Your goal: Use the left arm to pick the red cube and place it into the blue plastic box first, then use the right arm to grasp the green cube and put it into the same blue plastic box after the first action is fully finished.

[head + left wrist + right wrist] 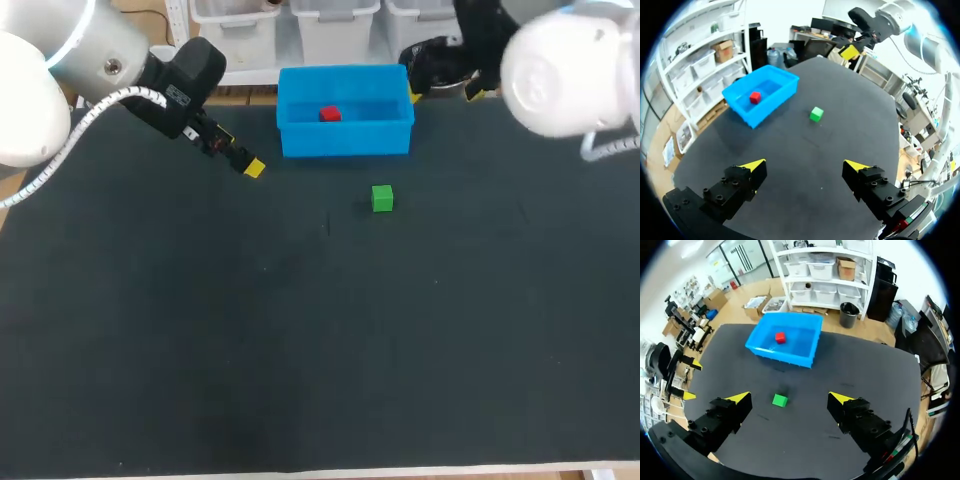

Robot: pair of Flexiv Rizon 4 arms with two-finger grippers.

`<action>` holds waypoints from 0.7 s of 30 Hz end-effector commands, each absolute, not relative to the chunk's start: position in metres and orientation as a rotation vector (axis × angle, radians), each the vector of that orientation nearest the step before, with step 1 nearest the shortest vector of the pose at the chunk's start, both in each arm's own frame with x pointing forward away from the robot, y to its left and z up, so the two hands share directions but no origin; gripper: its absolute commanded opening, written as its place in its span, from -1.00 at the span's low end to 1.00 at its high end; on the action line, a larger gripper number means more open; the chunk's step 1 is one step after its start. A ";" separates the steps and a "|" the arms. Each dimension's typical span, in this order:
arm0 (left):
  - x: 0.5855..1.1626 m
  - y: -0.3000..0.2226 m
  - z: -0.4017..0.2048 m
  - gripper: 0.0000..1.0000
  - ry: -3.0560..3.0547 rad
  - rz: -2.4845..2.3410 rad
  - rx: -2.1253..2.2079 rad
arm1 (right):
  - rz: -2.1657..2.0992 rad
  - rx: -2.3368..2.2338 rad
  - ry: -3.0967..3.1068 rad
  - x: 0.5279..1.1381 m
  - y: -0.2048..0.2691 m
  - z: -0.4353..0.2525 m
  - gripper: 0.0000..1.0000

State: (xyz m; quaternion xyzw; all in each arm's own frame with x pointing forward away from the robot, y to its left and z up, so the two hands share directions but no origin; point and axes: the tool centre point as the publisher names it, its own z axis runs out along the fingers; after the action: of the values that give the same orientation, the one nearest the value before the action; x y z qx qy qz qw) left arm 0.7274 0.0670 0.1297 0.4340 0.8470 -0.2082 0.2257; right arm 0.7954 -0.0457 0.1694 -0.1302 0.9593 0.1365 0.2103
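Note:
The red cube lies inside the blue plastic box at the table's far middle. The green cube sits on the black table just in front of the box, slightly right. My left gripper hangs open left of the box, holding nothing. My right gripper is open beside the box's far right corner. From the left wrist, its gripper is open, with the green cube and the box far ahead. From my open right gripper the green cube shows between the fingers, well ahead of them.
The black table top stretches from the box to the near edge. In the right wrist view my left gripper shows off to the side of the box, with the red cube in it.

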 end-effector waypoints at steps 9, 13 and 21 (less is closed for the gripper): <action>0.728 0.068 0.129 1.00 2.330 -0.578 1.198 | 0.194 -0.307 2.874 0.798 -0.030 0.180 1.00; 0.728 0.068 0.129 1.00 2.330 -0.578 1.198 | 0.153 -0.288 2.906 0.797 -0.027 0.182 1.00; 0.728 0.068 0.129 1.00 2.330 -0.578 1.198 | 0.072 -0.241 2.940 0.793 -0.017 0.186 1.00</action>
State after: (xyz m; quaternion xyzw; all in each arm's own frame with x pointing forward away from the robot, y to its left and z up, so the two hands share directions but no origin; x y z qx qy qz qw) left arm 0.7274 0.0669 0.1297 0.4339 0.8470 -0.2081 0.2256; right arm 0.7918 -0.0241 0.1847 -0.0845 0.9903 0.0418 0.1022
